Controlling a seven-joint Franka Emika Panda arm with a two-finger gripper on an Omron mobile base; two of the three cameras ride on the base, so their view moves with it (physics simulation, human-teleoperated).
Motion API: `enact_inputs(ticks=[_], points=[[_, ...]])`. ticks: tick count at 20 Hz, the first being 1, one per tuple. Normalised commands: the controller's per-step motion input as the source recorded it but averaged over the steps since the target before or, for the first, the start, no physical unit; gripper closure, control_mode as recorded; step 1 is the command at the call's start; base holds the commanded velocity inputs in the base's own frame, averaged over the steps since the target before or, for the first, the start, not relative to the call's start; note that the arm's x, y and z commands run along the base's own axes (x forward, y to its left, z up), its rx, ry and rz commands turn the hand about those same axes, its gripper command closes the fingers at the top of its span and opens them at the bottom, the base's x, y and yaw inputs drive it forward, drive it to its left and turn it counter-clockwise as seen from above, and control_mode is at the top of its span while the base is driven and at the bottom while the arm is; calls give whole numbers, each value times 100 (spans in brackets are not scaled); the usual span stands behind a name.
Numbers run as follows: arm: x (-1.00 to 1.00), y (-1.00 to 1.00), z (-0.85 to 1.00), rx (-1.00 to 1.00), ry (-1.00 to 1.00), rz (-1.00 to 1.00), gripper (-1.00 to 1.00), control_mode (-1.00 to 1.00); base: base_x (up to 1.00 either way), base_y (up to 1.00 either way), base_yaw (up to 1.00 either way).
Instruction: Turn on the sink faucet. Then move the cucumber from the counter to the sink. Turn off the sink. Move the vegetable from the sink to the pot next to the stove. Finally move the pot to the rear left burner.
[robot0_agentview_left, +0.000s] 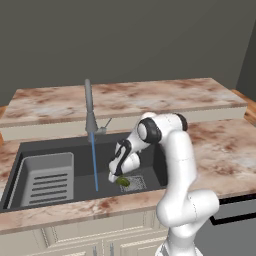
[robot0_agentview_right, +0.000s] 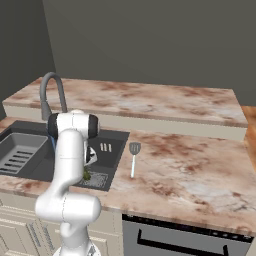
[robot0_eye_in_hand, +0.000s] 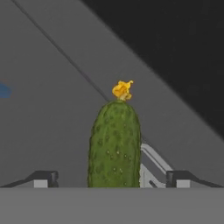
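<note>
**Cucumber lying in the sink between released fingers**

Starting at the left of the hand view: left fingertip (robot0_eye_in_hand: 43, 178) standing well clear of the cucumber (robot0_eye_in_hand: 114, 146), then the dark green body itself, yellow withered end pointing up the frame, then the right fingertip equally clear on the other side. Gripper (robot0_eye_in_hand: 114, 181) standing wide open, gripping nothing (a visible gap on each side of the vegetable). Cucumber lying on the dark grey basin floor, beside a corner of the drain grate (robot0_eye_in_hand: 151, 168).

Moving to the left base view, again left to right: light grey ribbed rack insert (robot0_agentview_left: 47, 178) sitting in the left part of the sink (robot0_agentview_left: 80, 150), holding nothing. Next, sink faucet (robot0_agentview_left: 90, 112) rising from the back edge, with a thin blue stream of water (robot0_agentview_left: 94, 162) running straight down to the basin floor. Further right, gripper (robot0_agentview_left: 116, 178) reaching down into the basin, hovering right over the cucumber (robot0_agentview_left: 123, 182), which is resting at the left edge of the square grate (robot0_agentview_left: 135, 183). Pinkish marbled counter (robot0_agentview_left: 220, 150) surrounding the basin.

Crossing to the right base view: rack at far left, faucet (robot0_agentview_right: 50, 92) curving behind the arm, cucumber (robot0_agentview_right: 86, 175) peeking out as a green spot beside the arm on the grate. To the right of the sink, a slotted spatula (robot0_agentview_right: 134, 157) lying on the counter (robot0_agentview_right: 190, 165), well apart from the basin.
</note>
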Motion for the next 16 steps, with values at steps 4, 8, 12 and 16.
enact_inputs(ticks=[4,8,12,16], points=[[-6,-6,68,1,0,0,-100,-100,0,0,0],[-8,-13,74,3,0,0,-100,-100,0,0,0],[-10,-15,72,5,0,0,-100,-100,0,0,0],[-14,-20,76,7,0,0,-100,-100,0,0,0]])
